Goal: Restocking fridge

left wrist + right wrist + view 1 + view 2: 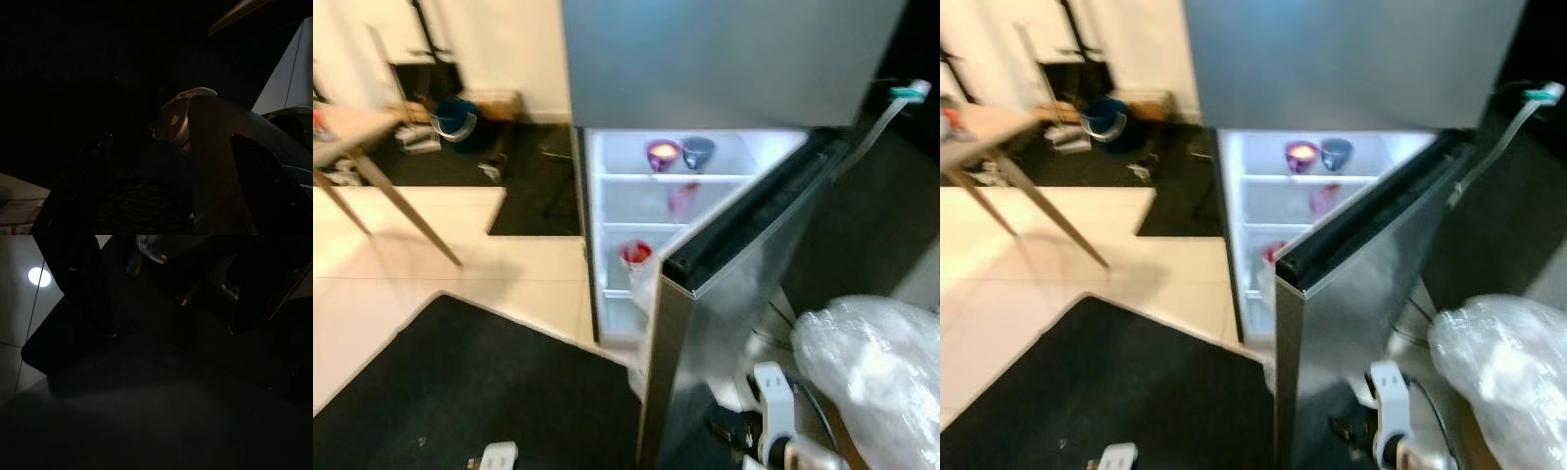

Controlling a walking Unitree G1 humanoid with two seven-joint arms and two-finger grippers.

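Currently the fridge (705, 186) is standing open at centre frame, bowls (663, 154) sitting inside. Both arms are moving; I cannot tell their fingers' state. Fetching stock is likely coming next.

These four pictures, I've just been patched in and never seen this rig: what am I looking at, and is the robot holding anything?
The two bright pictures come from the two eyes of a camera on a walking humanoid's head, looking forward and down. Both show the same thing: a fridge with its lower door swung open toward the robot. Inside, lit, a pink bowl and a blue bowl sit on the top shelf, with a reddish item on the shelf below and a red cup lower still. A clear plastic bag is at the robot's right. A black mat covers the floor, and a wooden table stands to the left.

The two dark pictures come from cameras on the wrists, looking along each gripper's fingers. They are too dark to tell whether anything is held.
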